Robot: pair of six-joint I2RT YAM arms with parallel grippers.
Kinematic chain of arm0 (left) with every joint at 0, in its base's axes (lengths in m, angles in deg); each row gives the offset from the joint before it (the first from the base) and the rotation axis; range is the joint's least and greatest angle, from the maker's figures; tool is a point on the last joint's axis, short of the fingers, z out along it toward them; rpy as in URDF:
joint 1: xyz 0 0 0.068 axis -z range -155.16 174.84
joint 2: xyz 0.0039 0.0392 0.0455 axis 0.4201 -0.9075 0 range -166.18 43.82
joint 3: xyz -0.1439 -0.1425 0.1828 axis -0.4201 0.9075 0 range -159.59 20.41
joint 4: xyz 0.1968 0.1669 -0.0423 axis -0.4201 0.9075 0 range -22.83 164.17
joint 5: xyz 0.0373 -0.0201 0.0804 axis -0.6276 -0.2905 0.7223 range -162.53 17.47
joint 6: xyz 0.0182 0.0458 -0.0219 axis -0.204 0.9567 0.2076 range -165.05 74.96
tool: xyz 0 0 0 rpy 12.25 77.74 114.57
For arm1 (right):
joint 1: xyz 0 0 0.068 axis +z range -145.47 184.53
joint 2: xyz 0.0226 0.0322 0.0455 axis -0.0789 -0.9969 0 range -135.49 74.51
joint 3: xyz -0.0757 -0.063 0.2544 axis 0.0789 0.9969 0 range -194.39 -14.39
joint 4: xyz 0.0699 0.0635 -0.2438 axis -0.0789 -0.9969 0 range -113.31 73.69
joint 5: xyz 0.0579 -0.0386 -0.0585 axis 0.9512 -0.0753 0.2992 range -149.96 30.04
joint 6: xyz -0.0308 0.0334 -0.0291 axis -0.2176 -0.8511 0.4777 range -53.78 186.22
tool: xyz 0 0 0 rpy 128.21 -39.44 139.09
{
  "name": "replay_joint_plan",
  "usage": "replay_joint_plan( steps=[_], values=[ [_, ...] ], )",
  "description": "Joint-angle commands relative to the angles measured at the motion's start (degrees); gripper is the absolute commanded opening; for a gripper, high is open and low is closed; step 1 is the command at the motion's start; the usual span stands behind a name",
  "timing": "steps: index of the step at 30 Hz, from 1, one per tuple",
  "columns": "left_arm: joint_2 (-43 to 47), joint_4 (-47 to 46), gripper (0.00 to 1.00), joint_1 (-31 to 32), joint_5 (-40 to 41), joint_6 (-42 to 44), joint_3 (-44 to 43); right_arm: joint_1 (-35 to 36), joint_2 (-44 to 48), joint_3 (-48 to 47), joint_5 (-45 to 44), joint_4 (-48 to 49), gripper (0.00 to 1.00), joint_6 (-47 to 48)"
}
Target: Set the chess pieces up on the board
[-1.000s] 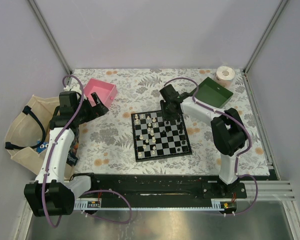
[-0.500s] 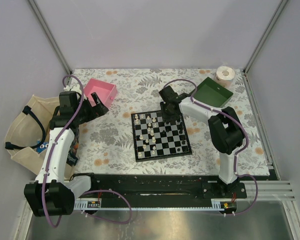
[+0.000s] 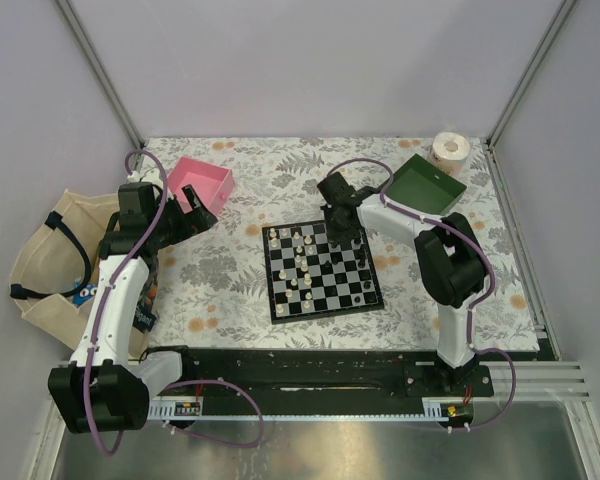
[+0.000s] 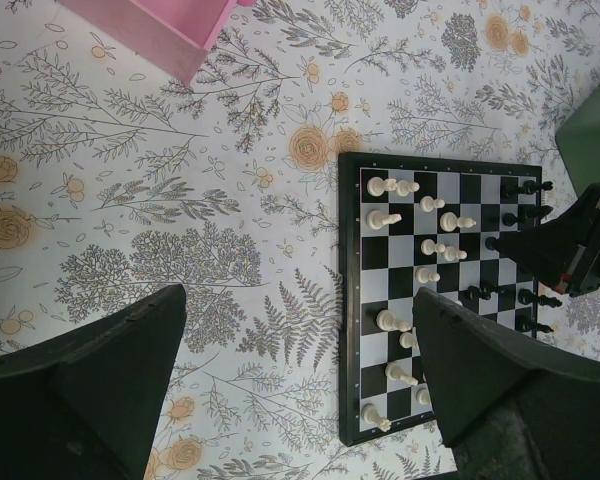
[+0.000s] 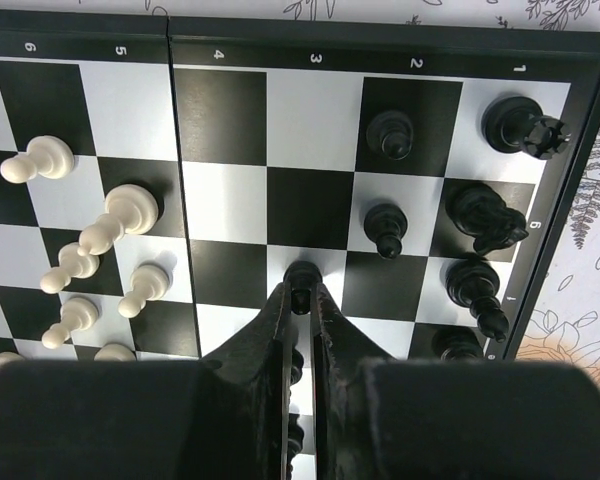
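Right hand (image 5: 302,292) is low over the far right part of the board (image 3: 277,316). Fingers (image 5: 272,335) are nearly pressed together, pinching a black pawn (image 5: 302,272) at the tips. The pawn sits over a white square in file 3; can't tell if its base touches the board.

Left hand (image 4: 298,305) is spread wide and holds nothing. It hovers over the worktop (image 3: 230,285) just beside the pink tray (image 3: 205,180), well apart from the board.

The board lies mid-worktop, slightly rotated, between the two arms.

Black pieces (image 5: 485,215) are grouped along the board's right edge, files 1 and 2: two pawns in file 2, bigger men in file 1. All upright as far as the right wrist view shows.

White pieces (image 4: 425,245) are scattered loosely over the left and middle of the board, not in rows. Several look tipped over in the left wrist view; can't confirm each one.

The green tray (image 3: 430,182) is at the far right of the worktop, with a roll of tape (image 3: 449,149) just behind it at the corner. A cloth bag (image 3: 45,255) lies off the worktop's left edge, beside the left arm.
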Motion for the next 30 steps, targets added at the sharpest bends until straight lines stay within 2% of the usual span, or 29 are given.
replay_joint_plan(
  steps=[1,11,30],
  values=[
    [0.04,-1.83,0.99,-0.38,-1.17,0.62,-0.73,0.17,2.33,-0.5,-2.72,-0.35,0.09,0.67],
    [-0.05,-1.74,0.99,-0.38,-1.25,0.62,-0.73,-0.61,8.22,5.74,-4.21,0.18,0.09,0.58],
    [0.04,-1.74,0.99,-0.38,-1.25,0.62,-0.73,-2.46,4.97,3.81,-2.99,0.71,0.09,0.67]
  ],
)
